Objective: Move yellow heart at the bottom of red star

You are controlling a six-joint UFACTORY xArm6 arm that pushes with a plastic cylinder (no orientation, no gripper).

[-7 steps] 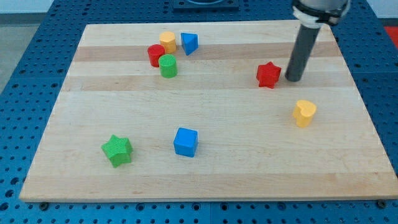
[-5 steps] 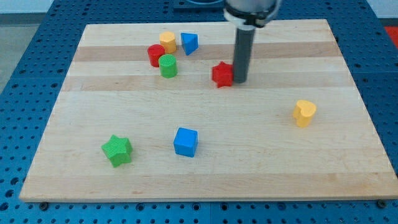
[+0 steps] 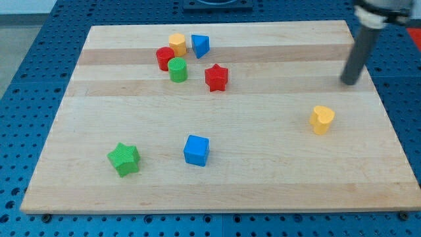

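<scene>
My tip (image 3: 349, 83) bare, holding nothing, stood near yellow heart (image 3: 321, 120), at its 1 o'clock. Heart well apart from red star (image 3: 216, 78), at star's 4 o'clock. Step judged: approach. Next: get behind heart, push toward 9 o'clock, under star.

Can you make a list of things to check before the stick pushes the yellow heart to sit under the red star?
1. Yellow heart block in plain sight on the wooden board: ok.
2. Red star block in sight, at the view's left of the heart: ok.
3. Spot just below the red star free of blocks: ok.
4. My tip on the heart's far side for a leftward push: not ok, it sits above and to the view's right, apart from the heart.
5. Blue cube out of the straight path from heart to spot: ok, it lies lower.
6. Heart already under the star: not ok.
</scene>
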